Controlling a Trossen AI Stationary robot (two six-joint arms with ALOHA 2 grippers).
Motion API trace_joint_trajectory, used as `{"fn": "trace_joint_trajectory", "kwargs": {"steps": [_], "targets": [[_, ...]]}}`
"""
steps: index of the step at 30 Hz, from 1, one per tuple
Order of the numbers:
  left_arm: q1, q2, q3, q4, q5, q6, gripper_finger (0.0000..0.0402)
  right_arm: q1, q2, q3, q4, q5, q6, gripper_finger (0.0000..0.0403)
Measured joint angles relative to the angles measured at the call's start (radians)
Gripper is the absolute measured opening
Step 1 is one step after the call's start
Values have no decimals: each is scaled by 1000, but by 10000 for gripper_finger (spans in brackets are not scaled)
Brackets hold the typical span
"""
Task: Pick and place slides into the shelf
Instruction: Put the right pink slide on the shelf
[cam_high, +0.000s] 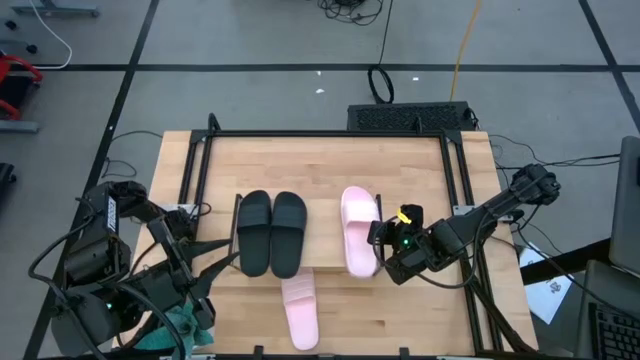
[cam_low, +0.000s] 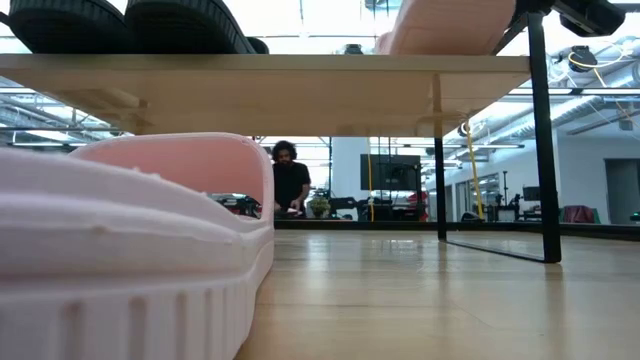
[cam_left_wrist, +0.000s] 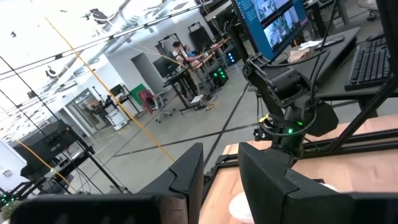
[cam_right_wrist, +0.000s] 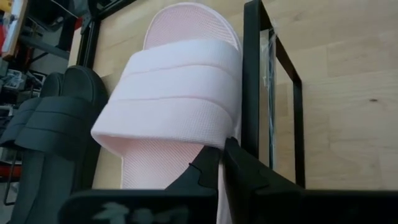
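Note:
Both black slides (cam_high: 270, 232) and one pink slide (cam_high: 358, 230) lie sole-down on the shelf (cam_high: 325, 245), a low wooden board on a black frame (cam_right_wrist: 252, 74). The second pink slide (cam_high: 300, 310) lies on the table in front of the shelf and fills the lower left of the low view (cam_low: 130, 250). My right gripper (cam_high: 381, 240) is at the shelved pink slide's right side, shut on it (cam_right_wrist: 222, 171). My left gripper (cam_high: 222, 265) hovers open near the shelf's left end, pointing right (cam_left_wrist: 221, 186). My right gripper pinches the shelved pink slide by the right side edge of its sole (cam_right_wrist: 219, 196), behind the strap. One finger (cam_right_wrist: 205, 171) is on the footbed side, the other (cam_right_wrist: 249, 177) outside. The fingers come slanting down from the table's right. The slide lies flat on the shelf board.
A larger black rail frame (cam_high: 330, 134) rings the tabletop. The shelf's thin right post (cam_low: 540, 150) stands close to my right gripper. A person (cam_low: 290, 180) stands far off in the room. Bare tabletop lies behind the shelf (cam_high: 320, 165).

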Motion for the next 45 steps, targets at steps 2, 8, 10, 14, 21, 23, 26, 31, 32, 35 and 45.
{"fn": "trace_joint_trajectory", "kwargs": {"steps": [2, 8, 10, 14, 21, 23, 26, 31, 32, 35, 45], "targets": [[0, 0, 0, 0, 0, 0, 108, 0, 0, 0, -1, 0, -1, 0], [-4, 0, 0, 0, 0, 0, 108, -2, 5, 0, -14, 0, -1, 0], [-7, 0, 0, 0, 1, 0, 108, -7, 15, 0, -14, 0, -1, 0], [-7, 0, 0, 0, 3, 1, 108, -14, 41, 0, 5, 0, -1, 0], [-7, 0, 0, 0, 3, 4, 108, -16, 52, 1, 15, -21, 6, 8], [-7, 0, 0, 0, 3, 4, 108, -16, 52, 1, 15, -22, 9, 9], [-14, 0, 0, 0, 3, 5, 108, -16, 52, 1, 20, -24, 6, 9], [-27, 0, 0, 0, 3, 5, 108, -11, 49, 1, 25, -28, 0, 10], [-29, 0, 0, 0, 3, 5, 108, -11, 49, 0, 25, -28, 0, 10], [-34, 0, 0, 0, 3, 5, 108, -9, 49, 0, 28, -30, 0, 10], [-34, 0, 0, 0, 3, 5, 108, -6, 37, 0, 37, -58, -7, 11]]}}
